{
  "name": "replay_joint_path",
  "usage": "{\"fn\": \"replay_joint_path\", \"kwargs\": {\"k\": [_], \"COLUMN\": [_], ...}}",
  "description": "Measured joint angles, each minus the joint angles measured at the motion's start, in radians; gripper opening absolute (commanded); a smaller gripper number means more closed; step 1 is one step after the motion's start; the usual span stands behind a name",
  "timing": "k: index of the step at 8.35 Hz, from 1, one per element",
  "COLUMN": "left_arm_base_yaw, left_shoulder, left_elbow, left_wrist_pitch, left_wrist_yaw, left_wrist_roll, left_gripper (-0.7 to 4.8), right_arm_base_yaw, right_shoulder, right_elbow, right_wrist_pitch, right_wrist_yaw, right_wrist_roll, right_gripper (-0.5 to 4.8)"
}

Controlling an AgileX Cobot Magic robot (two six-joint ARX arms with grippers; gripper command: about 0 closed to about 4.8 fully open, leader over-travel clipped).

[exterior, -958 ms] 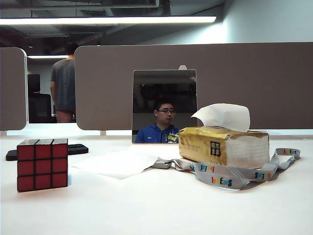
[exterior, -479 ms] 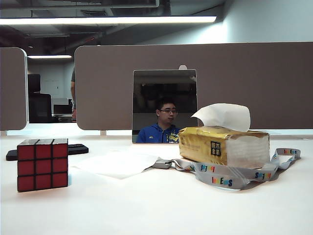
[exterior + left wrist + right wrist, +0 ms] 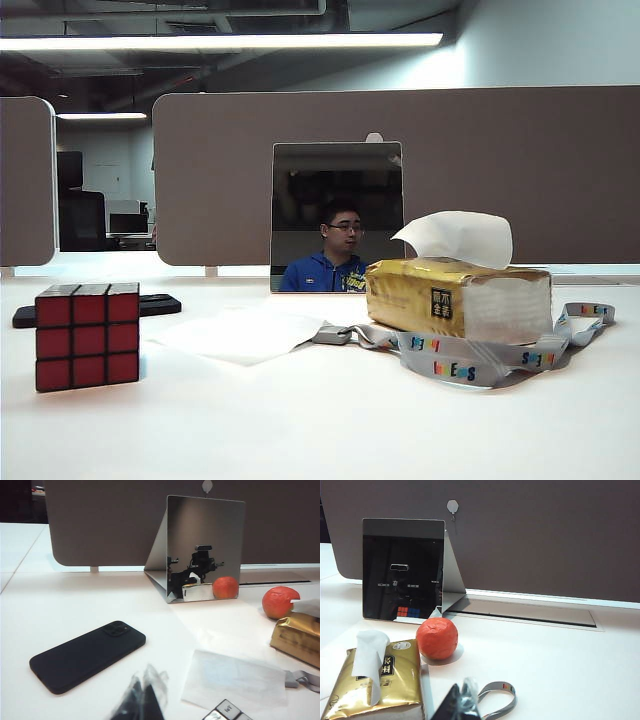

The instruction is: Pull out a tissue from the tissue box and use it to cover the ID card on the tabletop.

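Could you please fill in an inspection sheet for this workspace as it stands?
Surface: white tabletop.
Job's things: tissue lying flat, covering the ID card; only its clip and lanyard show. Tissue box beside it, another sheet sticking up.
Clutter: puzzle cube, black phone, orange ball, standing mirror.
Grippers: left pincer shut, right pincer shut, both empty, above the table.
Cables: nothing seen.
Surroundings: grey partition, seated person reflected.

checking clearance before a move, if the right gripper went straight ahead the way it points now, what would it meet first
Probably the orange ball, just beyond the right gripper and beside the tissue box. Depth is unclear, so it might pass the ball and reach the mirror.
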Motion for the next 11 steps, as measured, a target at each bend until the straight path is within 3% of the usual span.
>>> {"fn": "replay_joint_path", "kwargs": {"k": [2, 3, 4, 8, 11], "left_arm_base_yaw": [0.000, 0.000, 0.000, 0.000, 0.000], "left_shoulder": [0.000, 0.000, 0.000, 0.000, 0.000], "left_elbow": [0.000, 0.000, 0.000, 0.000, 0.000], "left_wrist_pitch": [0.000, 0.000, 0.000, 0.000, -0.009], "left_wrist_yaw": [-0.058, -0.095, -0.124, -0.191, -0.255], "left_wrist_roll": [0.000, 0.000, 0.000, 0.000, 0.001], "left_gripper": [-0.06, -0.06, -0.06, -0.06, -0.06], "right_arm_base_yaw": [0.000, 0.000, 0.001, 0.000, 0.000], "right_shoulder": [0.000, 0.000, 0.000, 0.000, 0.000], "right_elbow": [0.000, 0.000, 0.000, 0.000, 0.000], "right_wrist_pitch": [-0.011, -0.007, 0.002, 0.000, 0.000], "right_wrist_yaw": [-0.009, -0.091, -0.093, 0.097, 0.095], "right_wrist_roll": [0.000, 0.000, -0.001, -0.001, -0.001], "right_gripper": [-0.06, -0.06, -0.06, -0.06, -0.06]}}
